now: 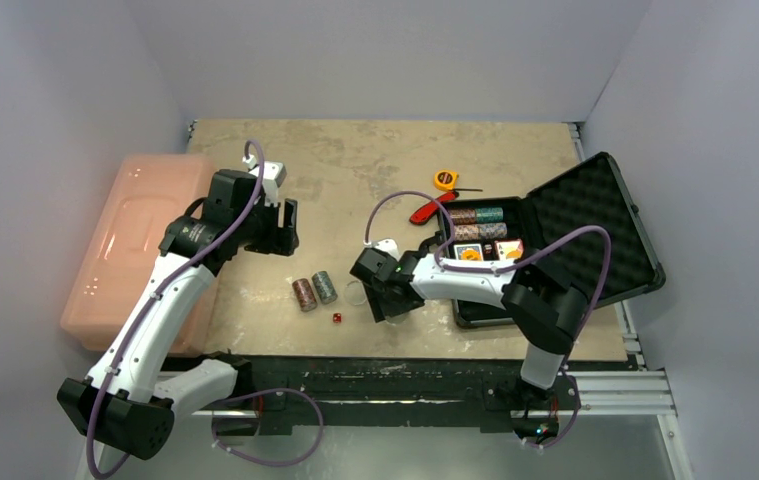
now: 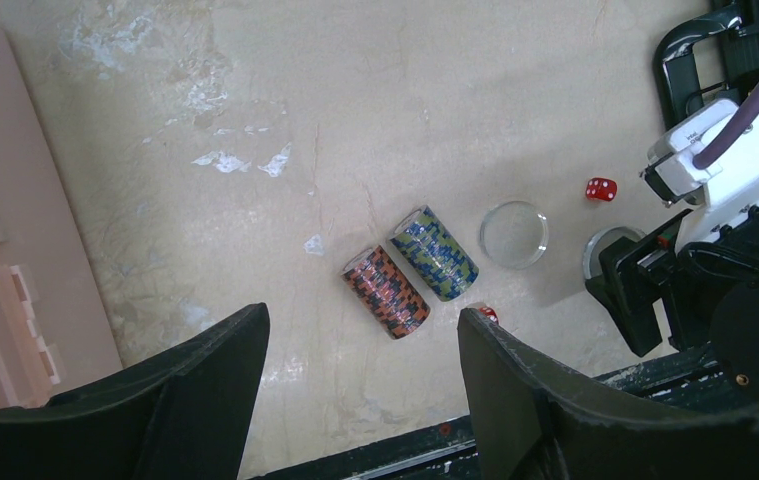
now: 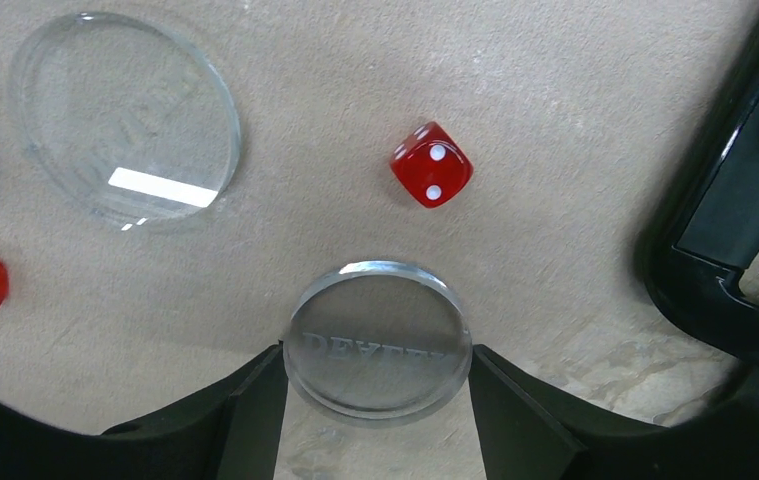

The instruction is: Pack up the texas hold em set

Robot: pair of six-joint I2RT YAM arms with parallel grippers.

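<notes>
From above, the black case (image 1: 485, 318) lies open at the tabletop's (image 1: 355, 160) right edge, its foam lid (image 1: 595, 225) reaching past that edge. Inside are 4 chip rolls (image 1: 475, 215) and 2 card decks (image 1: 470, 252), their printing too small to read. 2 loose rolls (image 1: 303, 294) and a red die (image 1: 336, 318) lie near the near edge. A pink bin (image 1: 125, 240) overhangs the left edge, and a tape measure (image 1: 444, 180) and red-handled tool (image 1: 423, 211) lie just beyond the case. In the left wrist view, the left gripper (image 2: 365, 400) hangs spread wide and empty above the loose rolls, 1 orange and 1 blue-green, which lie side by side, with a clear disc (image 2: 514, 234) just beside them. In the right wrist view, the right gripper (image 3: 375, 390) brackets a second disc (image 3: 378, 338) engraved "DEALER", with its fingers (image 3: 245, 410) at the rim. I cannot tell whether they clamp it. Between this disc and the case handle (image 3: 735, 220) lies a second die (image 3: 432, 164), showing 2 white pips.
</notes>
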